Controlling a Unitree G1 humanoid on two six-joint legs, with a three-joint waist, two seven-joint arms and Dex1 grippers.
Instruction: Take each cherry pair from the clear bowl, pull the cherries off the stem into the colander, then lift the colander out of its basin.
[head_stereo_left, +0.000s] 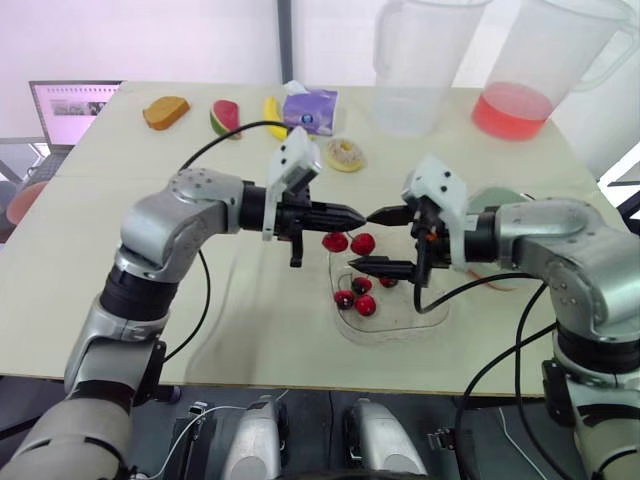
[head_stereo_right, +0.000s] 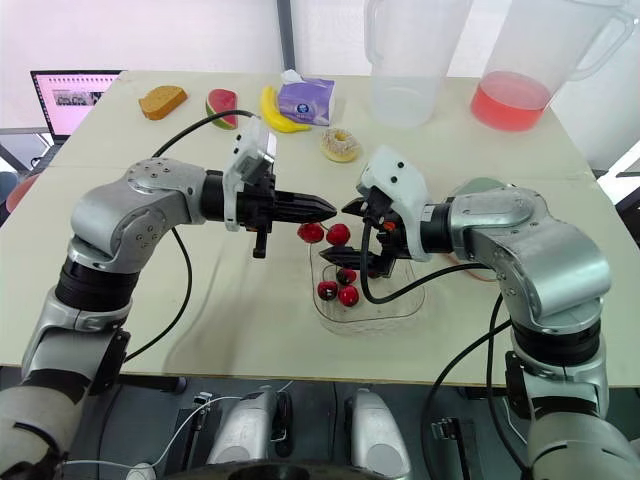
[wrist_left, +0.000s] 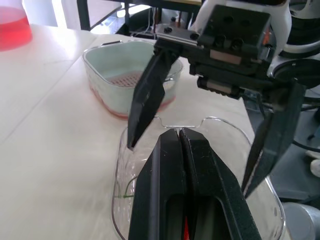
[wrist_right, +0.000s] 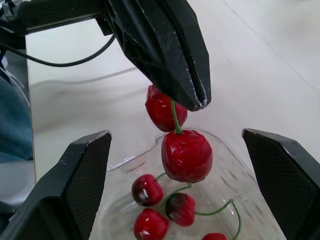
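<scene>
red and glossy, the cherry pair hangs in the air just above the clear bowl, dangling by its green stem, one cherry a little in front of the other. the left gripper is pinched closed on the top of that stem, its two black fingers pressed together into one point. facing it, the right gripper is spread wide. one of its fingers is above the pair and nearly tip to tip with the left gripper, the other below the pair and over the bowl. in the right wrist view the pair sits between the spread fingers with clear space on both sides, touching neither. more cherries lie on the floor of the bowl, some joined by stems. the bowl stands near the front edge of the pale table. the colander sits nested in its basin beyond the bowl on the robot's right, behind the right forearm. farther back stand a pitcher of red liquid and a clear pitcher. along the far side lie a doughnut, a purple tissue pack, a banana, a watermelon slice and a piece of bread, with a laptop past the far left corner.
</scene>
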